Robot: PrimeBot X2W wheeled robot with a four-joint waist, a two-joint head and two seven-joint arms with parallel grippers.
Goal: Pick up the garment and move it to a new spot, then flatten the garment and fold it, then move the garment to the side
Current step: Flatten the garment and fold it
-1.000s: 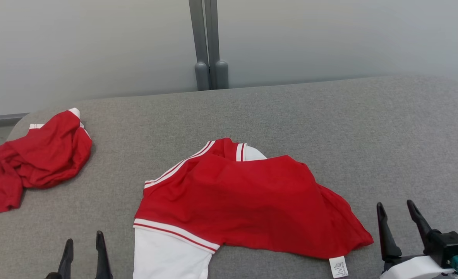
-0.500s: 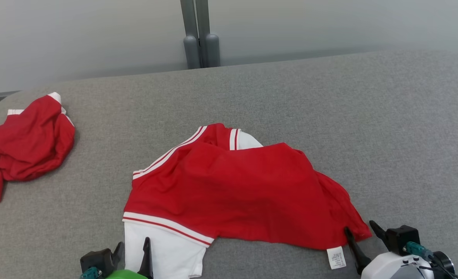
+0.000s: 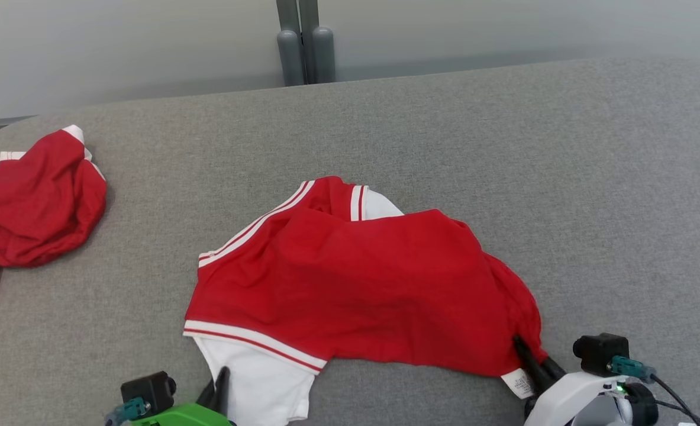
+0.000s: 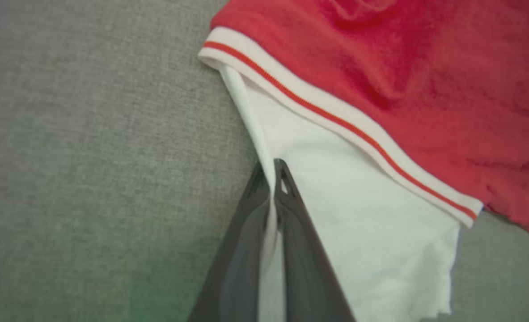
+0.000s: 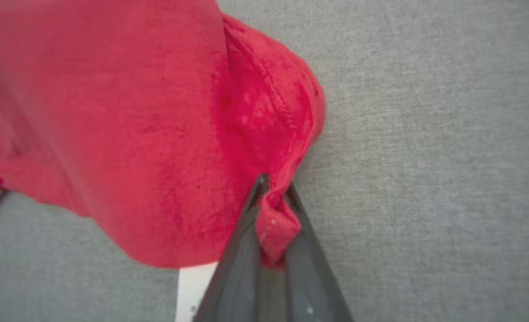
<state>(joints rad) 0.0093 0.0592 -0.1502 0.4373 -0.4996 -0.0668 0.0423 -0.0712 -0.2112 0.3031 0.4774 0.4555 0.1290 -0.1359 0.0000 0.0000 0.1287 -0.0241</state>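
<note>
A red garment (image 3: pixel 361 284) with white striped trim and a white inner panel lies crumpled on the grey padded table (image 3: pixel 503 148), near its front edge. My left gripper (image 3: pixel 219 387) is shut on the left edge of the white panel (image 4: pixel 336 205); the wrist view shows white cloth pinched between its dark fingers (image 4: pixel 291 210). At the garment's near right corner my right gripper (image 3: pixel 527 355) is shut on a bunched fold of red fabric (image 5: pixel 275 223), close to a white care label (image 3: pixel 518 381).
A second red garment (image 3: pixel 30 201) lies in a heap at the table's far left edge. Behind the table stand a pale wall and a grey vertical post (image 3: pixel 305 41). Bare grey surface stretches to the right and back.
Both grippers moved in to the garment's near edge and shut on it, the left on the white panel, the right on the red corner. The head camera tilted down.
</note>
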